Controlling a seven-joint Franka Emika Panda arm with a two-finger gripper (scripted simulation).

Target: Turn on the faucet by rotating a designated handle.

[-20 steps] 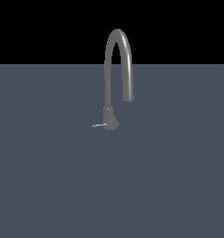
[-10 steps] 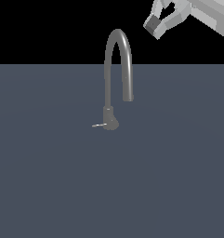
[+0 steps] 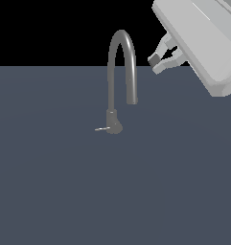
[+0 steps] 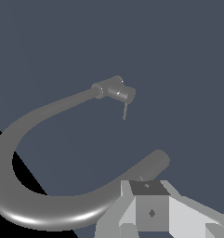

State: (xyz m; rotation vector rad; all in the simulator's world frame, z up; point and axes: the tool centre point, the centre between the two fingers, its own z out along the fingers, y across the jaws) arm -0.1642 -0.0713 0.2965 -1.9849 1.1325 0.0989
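The faucet [image 3: 109, 81] is a tall grey gooseneck standing on a dark grey surface, with a short thicker base [image 3: 113, 122]. The handle [image 3: 102, 128] is a thin light-grey lever sticking out of the base toward the exterior view's left. My gripper [image 3: 155, 65] hangs in the air at the exterior view's right of the arch, level with the upper spout and well above the handle. It is closed, empty and touches nothing. In the wrist view the arched spout [image 4: 43, 209] curves close to one finger [image 4: 150, 210], and the handle [image 4: 125, 110] shows far beyond.
The flat dark grey surface [image 3: 54, 191] spreads all around the faucet. My arm's pale grey body [image 3: 203, 43] fills the upper right corner of the exterior view. Black background lies behind the surface.
My gripper came into view from the upper right and has moved down and toward the faucet's arch. The faucet and its handle have not moved.
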